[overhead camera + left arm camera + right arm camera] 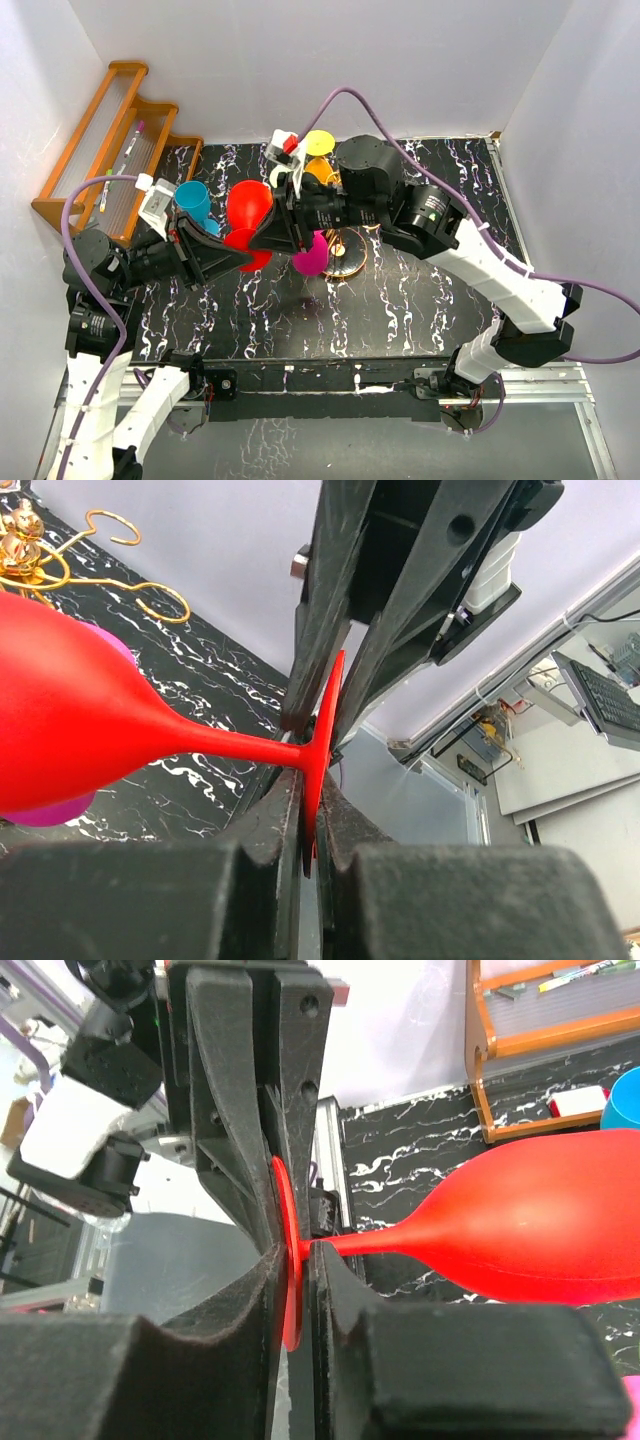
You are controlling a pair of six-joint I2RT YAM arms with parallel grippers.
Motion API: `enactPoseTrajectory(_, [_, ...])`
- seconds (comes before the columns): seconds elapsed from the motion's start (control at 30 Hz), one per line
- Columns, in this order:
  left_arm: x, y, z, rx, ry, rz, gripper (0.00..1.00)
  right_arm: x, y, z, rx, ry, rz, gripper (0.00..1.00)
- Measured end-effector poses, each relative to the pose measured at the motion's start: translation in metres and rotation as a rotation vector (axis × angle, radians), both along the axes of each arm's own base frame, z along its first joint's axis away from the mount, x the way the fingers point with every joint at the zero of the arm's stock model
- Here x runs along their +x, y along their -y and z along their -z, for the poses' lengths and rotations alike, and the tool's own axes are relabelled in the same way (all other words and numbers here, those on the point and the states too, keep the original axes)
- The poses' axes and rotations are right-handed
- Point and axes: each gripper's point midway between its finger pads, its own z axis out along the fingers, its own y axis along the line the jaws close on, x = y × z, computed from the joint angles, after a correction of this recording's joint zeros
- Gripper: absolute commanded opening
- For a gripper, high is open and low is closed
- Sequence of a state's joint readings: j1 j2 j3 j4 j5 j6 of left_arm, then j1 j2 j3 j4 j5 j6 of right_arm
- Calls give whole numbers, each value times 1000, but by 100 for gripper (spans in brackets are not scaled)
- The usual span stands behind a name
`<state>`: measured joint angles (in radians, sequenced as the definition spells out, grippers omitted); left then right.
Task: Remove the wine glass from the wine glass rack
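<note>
A red wine glass [248, 205] is held in the air left of the gold wire wine glass rack [345, 258]. Its bowl shows in the left wrist view [70, 730] and in the right wrist view [540, 1220]. My left gripper [250, 252] [312, 780] is shut on the glass's round foot [325, 720] from one side. My right gripper [280, 225] [295, 1260] is opening around the same foot [288, 1260] from the opposite side. The two grippers' fingers meet tip to tip. The rack's gold loops [100, 580] lie behind the bowl, apart from it.
A magenta glass [310, 258], an orange one [320, 170] and a yellow one [319, 142] are around the rack. A blue glass [193, 200] is beside the left arm. A stepped wooden shelf [110, 150] stands at the back left. White walls enclose the black marbled table [420, 300].
</note>
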<state>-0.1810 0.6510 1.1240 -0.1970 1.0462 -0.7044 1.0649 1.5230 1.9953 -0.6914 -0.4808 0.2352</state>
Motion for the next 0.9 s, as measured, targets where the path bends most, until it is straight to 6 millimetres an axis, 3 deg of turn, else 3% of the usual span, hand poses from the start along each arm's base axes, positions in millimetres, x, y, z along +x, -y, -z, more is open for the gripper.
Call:
enactPoseTrajectory(0.1, [-2, 1, 0, 6, 13, 9, 0, -4, -1, 10, -18, -10, -10, 37])
enactPoseTrajectory(0.2, [-6, 1, 0, 12, 25, 25, 0, -11, 4, 25, -55, -26, -29, 39])
enactPoseTrajectory(0.33, [-13, 2, -1, 14, 39, 49, 0, -17, 13, 35, -95, -36, -45, 38])
enactPoseTrajectory(0.63, [-24, 2, -1, 20, 67, 80, 0, -28, 16, 32, -101, -37, -89, 30])
enactPoseTrajectory(0.9, [-27, 1, 6, 36, 68, 82, 0, -26, 5, 24, -107, -31, -121, 22])
